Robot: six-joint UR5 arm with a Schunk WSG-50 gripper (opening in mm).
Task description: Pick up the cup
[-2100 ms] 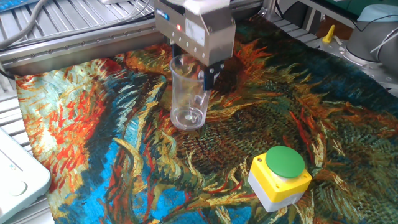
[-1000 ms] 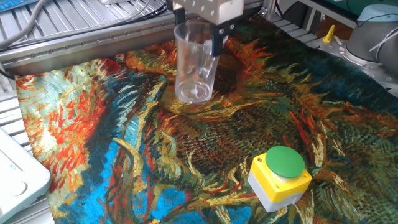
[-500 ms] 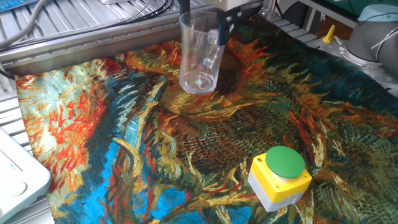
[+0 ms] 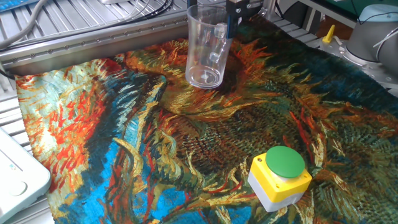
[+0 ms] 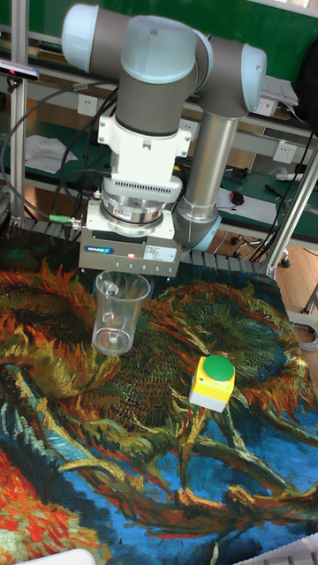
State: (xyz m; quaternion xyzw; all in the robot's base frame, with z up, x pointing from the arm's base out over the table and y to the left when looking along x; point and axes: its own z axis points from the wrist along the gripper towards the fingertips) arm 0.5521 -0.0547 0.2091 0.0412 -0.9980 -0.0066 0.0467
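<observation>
The cup is held directly below the hand, suspended from its rim with its long axis close to vertical and only slightly tilted, so that the thick round base points down at the surface. In the tall fixed view the base is seen clear of the patterned cloth, and the cup is judged to be lifted rather than standing. The hand is set wide around the cup, its fingers on opposite sides of the upper wall; one dark finger is visible against the rim in the fixed view, while the opposing finger shows at the far left of the rim. The yellow button box stands well apart, nearer the camera. Any further motion is expected to be straight upward, along the cup's own axis.
</observation>
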